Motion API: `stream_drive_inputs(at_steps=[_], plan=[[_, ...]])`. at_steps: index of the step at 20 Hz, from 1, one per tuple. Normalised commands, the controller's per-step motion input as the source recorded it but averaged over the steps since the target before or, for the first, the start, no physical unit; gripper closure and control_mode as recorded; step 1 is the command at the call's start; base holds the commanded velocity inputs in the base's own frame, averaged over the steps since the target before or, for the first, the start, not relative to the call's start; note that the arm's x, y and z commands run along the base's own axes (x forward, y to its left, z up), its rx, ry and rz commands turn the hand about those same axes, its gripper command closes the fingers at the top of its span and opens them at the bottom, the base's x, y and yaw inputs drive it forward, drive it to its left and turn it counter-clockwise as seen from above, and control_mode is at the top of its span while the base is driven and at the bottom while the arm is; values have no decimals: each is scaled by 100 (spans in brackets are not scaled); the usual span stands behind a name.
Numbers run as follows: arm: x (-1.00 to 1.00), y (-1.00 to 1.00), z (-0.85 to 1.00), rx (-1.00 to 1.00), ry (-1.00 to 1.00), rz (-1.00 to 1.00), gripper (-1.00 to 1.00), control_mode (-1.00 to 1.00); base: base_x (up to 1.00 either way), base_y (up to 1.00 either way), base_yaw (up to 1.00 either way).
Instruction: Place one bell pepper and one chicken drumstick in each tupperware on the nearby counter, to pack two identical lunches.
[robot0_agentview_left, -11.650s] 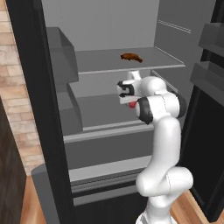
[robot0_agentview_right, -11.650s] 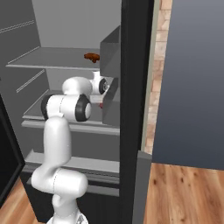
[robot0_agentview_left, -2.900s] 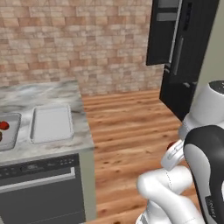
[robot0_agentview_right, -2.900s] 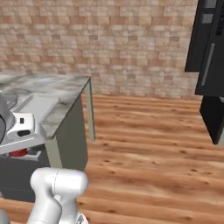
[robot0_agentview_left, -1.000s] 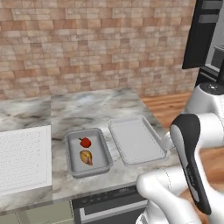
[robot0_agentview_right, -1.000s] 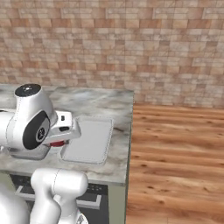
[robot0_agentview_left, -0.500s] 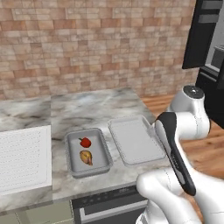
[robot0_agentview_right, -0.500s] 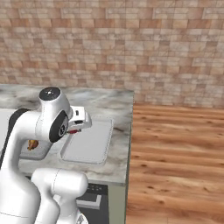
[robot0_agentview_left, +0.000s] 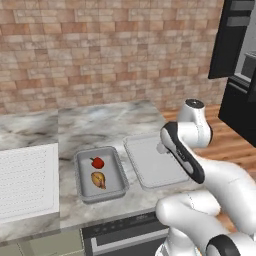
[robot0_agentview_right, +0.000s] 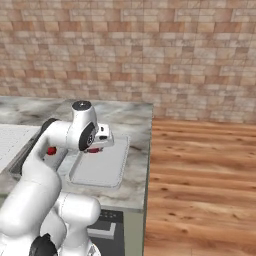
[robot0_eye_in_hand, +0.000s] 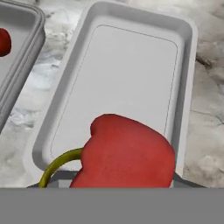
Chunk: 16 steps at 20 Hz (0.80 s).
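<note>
Red bell pepper (robot0_eye_in_hand: 124, 153) seen clamped in hand (robot0_agentview_right: 96, 145), green stem curled to one side, held above wider shallow tupperware (robot0_agentview_left: 145, 162), no contact with its floor visible. Narrower deeper tupperware (robot0_agentview_left: 82, 170) located just beside it on desk (robot0_agentview_left: 95, 120); second bell pepper (robot0_agentview_left: 97, 162) and golden-tan chicken drumstick (robot0_agentview_left: 98, 180) seen lying inside. White ribbed slab (robot0_agentview_left: 25, 180) placed further left on desk. Brick wall (robot0_agentview_left: 100, 50) seen behind.

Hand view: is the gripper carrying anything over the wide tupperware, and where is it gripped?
A red bell pepper, held in the gripper above the empty wide tupperware. The exact place of the hold cannot be told.
</note>
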Motion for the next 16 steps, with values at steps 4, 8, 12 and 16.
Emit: stream_drive_inputs(at_steps=[4,8,12,16], plan=[[85,7,-57,0,9,0,100,-100,0,0,0],[74,7,-49,0,1,0,100,-100,0,0,0],[60,3,-50,0,0,0,100,-100,0,0,0],[40,0,-58,0,0,0,100,-100,0,0,0]])
